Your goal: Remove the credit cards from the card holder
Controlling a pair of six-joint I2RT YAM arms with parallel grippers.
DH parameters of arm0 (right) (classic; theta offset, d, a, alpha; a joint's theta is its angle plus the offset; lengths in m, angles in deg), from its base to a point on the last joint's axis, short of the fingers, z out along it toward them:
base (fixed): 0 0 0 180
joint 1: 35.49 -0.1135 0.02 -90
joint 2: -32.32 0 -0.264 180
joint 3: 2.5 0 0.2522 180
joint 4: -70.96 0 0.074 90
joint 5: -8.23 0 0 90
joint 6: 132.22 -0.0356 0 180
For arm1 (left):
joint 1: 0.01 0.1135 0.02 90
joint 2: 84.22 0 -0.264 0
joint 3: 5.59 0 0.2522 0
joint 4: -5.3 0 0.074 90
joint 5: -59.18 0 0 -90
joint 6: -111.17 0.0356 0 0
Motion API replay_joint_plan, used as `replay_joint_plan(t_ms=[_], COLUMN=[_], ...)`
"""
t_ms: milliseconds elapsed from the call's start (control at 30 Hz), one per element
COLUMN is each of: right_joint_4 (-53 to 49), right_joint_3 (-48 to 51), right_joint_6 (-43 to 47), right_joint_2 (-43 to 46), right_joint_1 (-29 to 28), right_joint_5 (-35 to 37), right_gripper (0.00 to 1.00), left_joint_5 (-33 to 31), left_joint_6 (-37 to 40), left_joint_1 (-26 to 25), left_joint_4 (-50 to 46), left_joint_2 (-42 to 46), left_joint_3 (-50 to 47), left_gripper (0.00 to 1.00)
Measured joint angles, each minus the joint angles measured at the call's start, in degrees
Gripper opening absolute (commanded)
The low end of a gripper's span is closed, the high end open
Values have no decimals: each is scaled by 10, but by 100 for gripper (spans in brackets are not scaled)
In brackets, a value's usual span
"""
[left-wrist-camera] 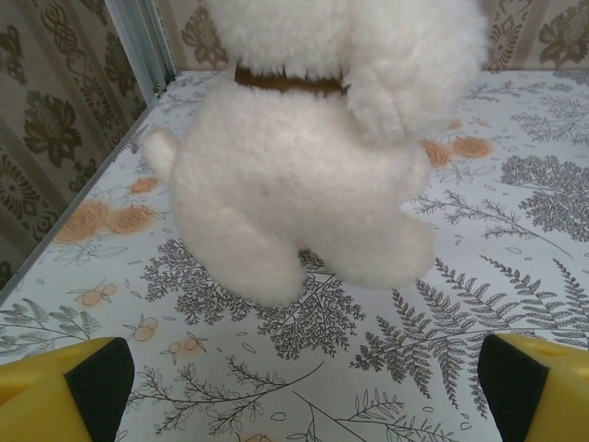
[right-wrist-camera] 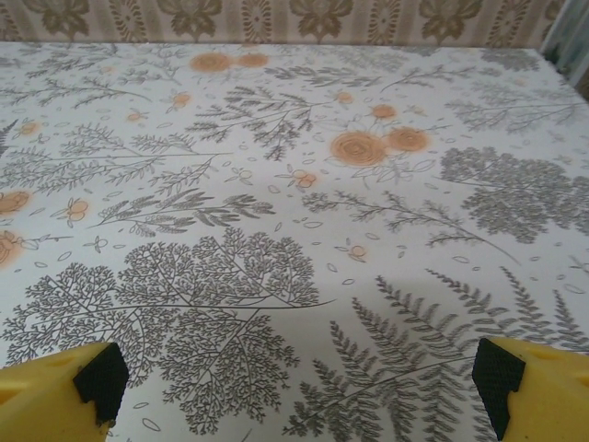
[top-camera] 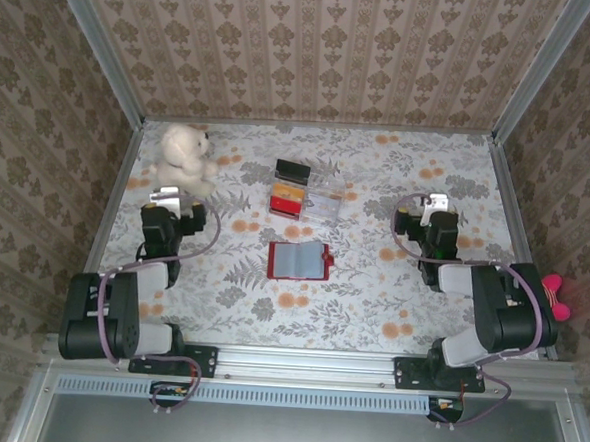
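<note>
Surface: worktop (top-camera: 371, 286) in grey-fern, orange-flower print, walled by brown damask wallpaper (top-camera: 326, 43) | your small red book-like card holder (top-camera: 300, 260) lies open mid-worktop, between both arms | left pincer (top-camera: 172, 199) released, facing white plush toy (top-camera: 186, 157) | right pincer (top-camera: 434, 204) released above printed surface

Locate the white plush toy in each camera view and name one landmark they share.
Top external: white plush toy, far left on the floral tablecloth, just beyond the left gripper.
Left wrist: upper centre, close ahead of the open jaws.
Right wrist: looks across the floral tablecloth toward the back wall.
Shared landmark: the floral tablecloth.
</note>
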Motion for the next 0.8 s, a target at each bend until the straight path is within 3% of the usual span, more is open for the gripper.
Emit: replay_joint_plan(t_ms=[300, 800], right_joint_4=[12, 14], right_joint_3=[0, 0], right_joint_6=[-2, -2], right_joint_2=[-5, -5], right_joint_1=[9, 9], right_joint_5=[-27, -35], right_gripper=[100, 100], left_joint_5=[12, -36], left_joint_6=[7, 25], left_joint_1=[-2, -30], left_joint_4=[48, 47], left_joint_2=[-111, -114], left_joint_3=[16, 36], left_gripper=[100, 100])
